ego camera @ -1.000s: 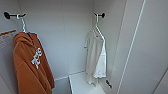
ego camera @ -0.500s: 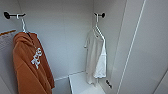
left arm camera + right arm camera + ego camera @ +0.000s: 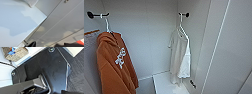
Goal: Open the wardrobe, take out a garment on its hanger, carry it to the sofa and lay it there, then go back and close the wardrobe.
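Note:
The wardrobe stands open, and I look into its plain white inside. The garment, off-white and short, hangs at the right on a thin white hanger hooked over a dark peg. A rust-orange hooded garment with white marks hangs at the left on its own hanger. In the left wrist view a corner of the white garment hangs over the wardrobe's pale floor. My left gripper shows as two dark tips set apart, open, with nothing between them, low beside the door panel.
The open white door rises at the right of the head view. In the right wrist view a woven basket sits on a white shelf beside the robot's dark plate, over dark grey carpet.

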Robot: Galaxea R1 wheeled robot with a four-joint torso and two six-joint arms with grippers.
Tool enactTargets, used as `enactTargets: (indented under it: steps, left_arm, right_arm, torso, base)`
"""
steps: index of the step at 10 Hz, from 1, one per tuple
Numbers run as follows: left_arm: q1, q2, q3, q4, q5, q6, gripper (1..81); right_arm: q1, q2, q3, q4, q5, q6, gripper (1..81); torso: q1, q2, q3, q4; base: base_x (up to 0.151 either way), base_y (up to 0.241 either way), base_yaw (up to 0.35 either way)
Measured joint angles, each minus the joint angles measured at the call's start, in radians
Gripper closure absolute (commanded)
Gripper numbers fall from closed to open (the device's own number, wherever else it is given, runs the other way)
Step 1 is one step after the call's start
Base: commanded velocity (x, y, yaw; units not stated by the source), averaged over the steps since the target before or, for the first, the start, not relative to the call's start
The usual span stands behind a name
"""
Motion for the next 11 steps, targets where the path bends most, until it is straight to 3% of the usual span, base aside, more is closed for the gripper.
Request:
enactTargets:
  steps: [5,8,11]
  left_arm:
    - [-0.205,0.008,0.018,-0.065,0.070,-0.033,1.0]
    - [-0.340,0.028,0.021,-0.072,0.130,-0.092,1.0]
    - [-0.481,0.034,0.022,-0.078,0.166,-0.184,1.0]
  right_arm:
    - [0.000,0.000,0.000,0.000,0.001,0.000,1.0]
    - [0.002,0.000,-0.001,0.000,0.002,0.000,1.0]
    - [0.011,0.003,0.000,0.000,0.005,0.000,1.0]
  torso:
    - [0.000,0.000,-0.002,0.000]
    - [0.001,0.001,-0.034,0.000]
    - [0.001,0.002,-0.039,0.000]
  base:
    - [0.000,0.000,0.000]
    - [0.000,0.000,0.000]
    - [0.000,0.000,0.000]
